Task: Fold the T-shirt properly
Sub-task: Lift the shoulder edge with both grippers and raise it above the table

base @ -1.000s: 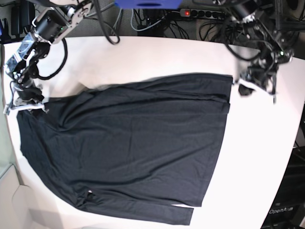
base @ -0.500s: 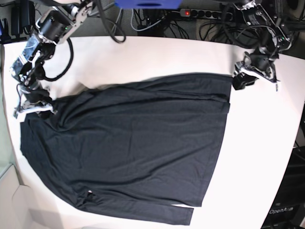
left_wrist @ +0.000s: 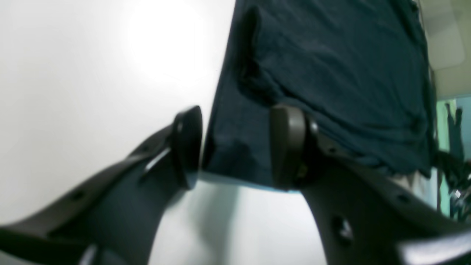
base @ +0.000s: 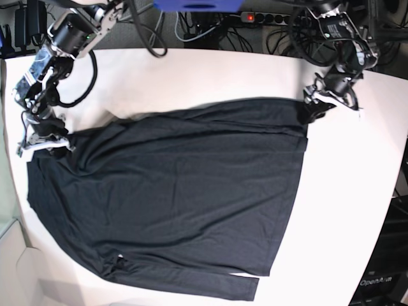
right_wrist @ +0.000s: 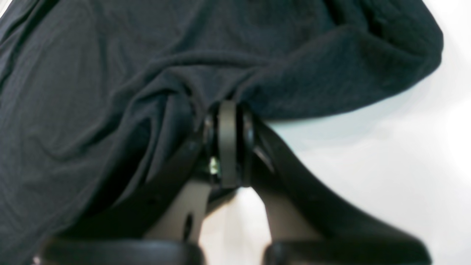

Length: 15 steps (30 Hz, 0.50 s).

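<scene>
The black shirt lies spread on the white tabletop, its edge nearest the arms folded over in a long, creased strip. At one end of that strip, the left gripper has its fingers parted around a corner, one on each side, not clamped on it. The right gripper has its fingers clenched together at the other end, against bunched cloth; whether they pinch any fabric, I cannot tell.

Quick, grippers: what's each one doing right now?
Left gripper: open, fingers on either side of the shirt's corner, holding nothing.
Right gripper: closed at the shirt's edge; whether fabric is pinched, I can't tell.
</scene>
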Available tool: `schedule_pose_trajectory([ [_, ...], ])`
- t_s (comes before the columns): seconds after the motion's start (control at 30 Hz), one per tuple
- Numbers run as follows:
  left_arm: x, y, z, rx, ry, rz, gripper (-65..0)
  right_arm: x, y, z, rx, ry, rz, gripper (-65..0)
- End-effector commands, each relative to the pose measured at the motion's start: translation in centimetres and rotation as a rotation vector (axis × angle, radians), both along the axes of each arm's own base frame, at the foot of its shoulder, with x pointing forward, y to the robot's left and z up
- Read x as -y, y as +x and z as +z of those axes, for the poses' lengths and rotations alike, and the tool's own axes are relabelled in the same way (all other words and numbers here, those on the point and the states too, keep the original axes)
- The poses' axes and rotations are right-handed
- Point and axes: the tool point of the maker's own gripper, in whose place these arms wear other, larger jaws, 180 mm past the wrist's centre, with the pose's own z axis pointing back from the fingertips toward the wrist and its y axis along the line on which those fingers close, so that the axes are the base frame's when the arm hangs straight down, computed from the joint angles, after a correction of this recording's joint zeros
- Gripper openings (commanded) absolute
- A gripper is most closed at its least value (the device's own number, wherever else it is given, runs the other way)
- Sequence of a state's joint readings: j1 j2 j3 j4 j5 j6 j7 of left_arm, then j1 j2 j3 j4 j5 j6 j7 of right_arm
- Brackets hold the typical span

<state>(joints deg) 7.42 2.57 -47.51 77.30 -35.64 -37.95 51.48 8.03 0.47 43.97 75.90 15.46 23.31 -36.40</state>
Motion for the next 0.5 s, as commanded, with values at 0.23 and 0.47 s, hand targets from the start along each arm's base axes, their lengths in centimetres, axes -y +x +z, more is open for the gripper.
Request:
schedule_pose_trajectory([
  [0.23, 2.9, -1.1, -1.8, -0.099, -0.007, -0.085, -35.6, 0.7, 1.1, 1.9, 0.061, -0.026, -0.002, -65.0],
  [0.47, 2.5, -0.6, -1.5, -0.088, 0.001, -0.081, -65.0, 0.7, 1.1, 1.9, 0.061, -0.026, -0.002, -65.0],
])
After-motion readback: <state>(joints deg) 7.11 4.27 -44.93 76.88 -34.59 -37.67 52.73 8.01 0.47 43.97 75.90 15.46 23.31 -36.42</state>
